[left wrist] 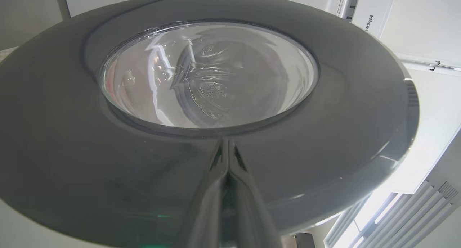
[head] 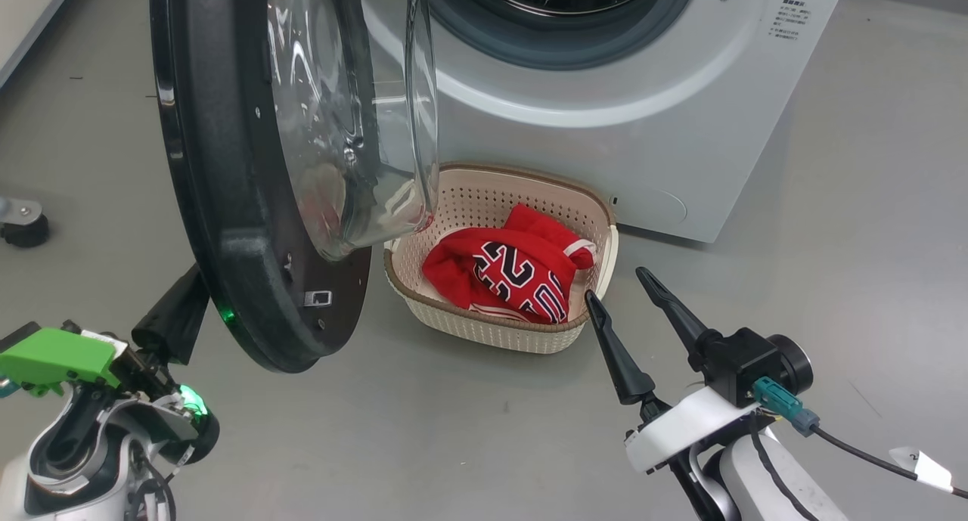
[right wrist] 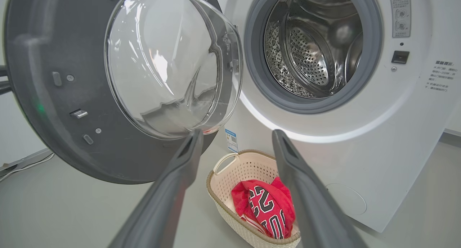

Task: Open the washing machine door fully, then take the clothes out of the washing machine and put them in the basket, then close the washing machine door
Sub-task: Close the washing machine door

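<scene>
**Currently: door open, clothes in basket**

1. Washing machine door (head: 227, 203): a large disc with a wide, glossy black rim outside and a matt grey moulded face inside. A clear, bulging glass bowl (head: 355, 128) sits at its centre. The door stands swung out from the washing machine (head: 605, 143), a white, smooth-panelled box.
2. Drum (right wrist: 313, 50): perforated polished steel, ringed by a grey rubber seal (right wrist: 259, 86).
3. Basket (head: 484, 328): cream plastic, rounded-rectangular, with perforated walls and a brown woven-look rim. It stands on the grey floor (head: 832, 279) just below the drum opening, touching or nearly touching the machine front.
4. Clothes (head: 507, 279): soft, crumpled red fabric with white trim and dark numerals, lying inside the basket.
5. Left tool (left wrist: 227, 179): fingers pressed together, holding nothing. The joined tip meets its own reflection on the door's glossy outer rim, below the glass.
6. Right tool (head: 616, 286): fingers spread wide apart, empty. It hangs above the floor in front of the basket, fingertips pointing level toward the machine front, with the clothes well below them, not touching.
</scene>
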Tool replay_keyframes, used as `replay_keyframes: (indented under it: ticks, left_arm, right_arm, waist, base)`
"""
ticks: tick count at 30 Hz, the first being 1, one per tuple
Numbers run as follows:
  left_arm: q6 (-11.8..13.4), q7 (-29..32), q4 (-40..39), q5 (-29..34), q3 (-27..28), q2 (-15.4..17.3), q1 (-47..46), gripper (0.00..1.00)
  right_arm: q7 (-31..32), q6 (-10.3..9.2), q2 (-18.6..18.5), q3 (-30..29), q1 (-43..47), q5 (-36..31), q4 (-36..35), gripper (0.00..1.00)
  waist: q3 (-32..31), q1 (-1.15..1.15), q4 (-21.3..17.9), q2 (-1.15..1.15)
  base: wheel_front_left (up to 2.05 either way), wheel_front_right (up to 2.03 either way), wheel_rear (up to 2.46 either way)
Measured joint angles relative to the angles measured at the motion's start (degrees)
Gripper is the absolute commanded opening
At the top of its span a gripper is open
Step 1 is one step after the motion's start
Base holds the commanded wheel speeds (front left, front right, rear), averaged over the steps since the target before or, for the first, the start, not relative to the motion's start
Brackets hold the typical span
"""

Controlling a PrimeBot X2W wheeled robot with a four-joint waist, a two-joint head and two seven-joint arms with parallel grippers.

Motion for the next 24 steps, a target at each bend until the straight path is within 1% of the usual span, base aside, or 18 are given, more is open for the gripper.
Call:
replay_keyframes:
  ticks: [4, 11, 15, 24]
  left_arm:
    - [1.3, 1.9, -1.1, -1.0, -0.1, 0.1, 0.1, 0.0]
    - [2.2, 4.0, -3.1, -3.5, 0.4, 0.4, 0.2, 0.0]
    - [2.3, 4.9, -4.3, -3.4, 0.1, 1.1, 0.8, 0.0]
    - [2.8, 5.6, -5.5, -3.9, 0.0, 1.0, 2.1, 0.0]
  right_arm:
    - [0.0, 0.01, 0.0, 0.2, 0.0, 0.0, 0.2, 1.0]
    - [0.0, 0.01, 0.0, 0.6, 0.0, 0.0, 0.2, 1.0]
    - [0.0, 0.0, 0.0, 1.0, 0.0, 0.1, 0.2, 1.0]
    - [0.0, -0.07, 0.0, 1.1, -0.3, 0.7, 0.2, 1.0]
  waist:
    - [-0.1, 0.0, -0.1, 0.0]
    - [0.1, 0.0, -0.5, 0.0]
    - [0.5, 0.0, -1.2, 0.0]
    - [1.2, 0.0, -4.0, 0.0]
  base:
    - [0.0, 0.0, 0.0]
    - [0.0, 0.0, 0.0]
    - [0.0, 0.0, 0.0]
    - [0.0, 0.0, 0.0]
